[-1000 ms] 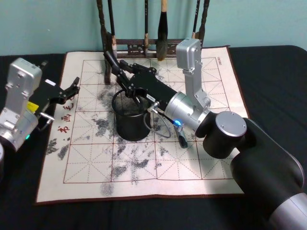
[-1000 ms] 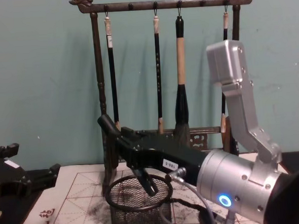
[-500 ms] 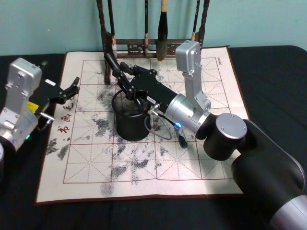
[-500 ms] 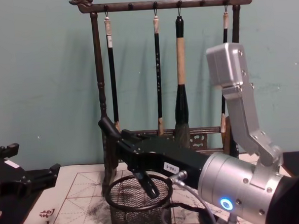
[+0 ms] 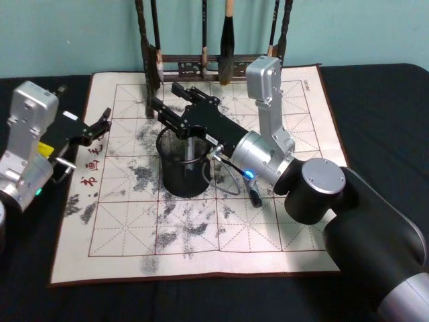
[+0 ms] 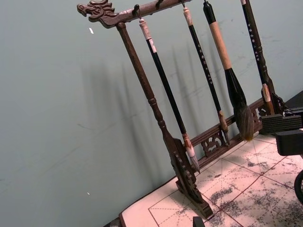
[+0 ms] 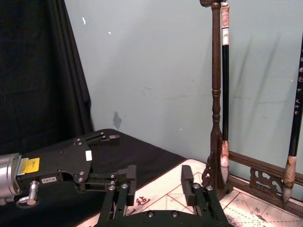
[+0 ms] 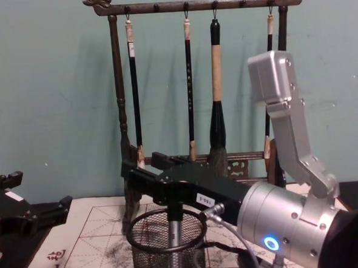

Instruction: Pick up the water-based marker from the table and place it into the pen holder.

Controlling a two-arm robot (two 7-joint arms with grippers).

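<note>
The right gripper [image 5: 165, 98] is being held just above the holder [image 5: 175, 180], its fingers spread apart and gripping nothing. The marker [image 5: 190, 150] is being supported upright inside the holder, on the far middle of the mat [image 5: 201, 231]. The left gripper [image 5: 99, 125] is being held at the mat's left edge, fingers likewise parted.

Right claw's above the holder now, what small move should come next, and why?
Probably lift the right claw straight up and clear: its fingers are spread, and the marker stands inside the holder below them. The left claw sits idle at the left edge of the mat.
</note>
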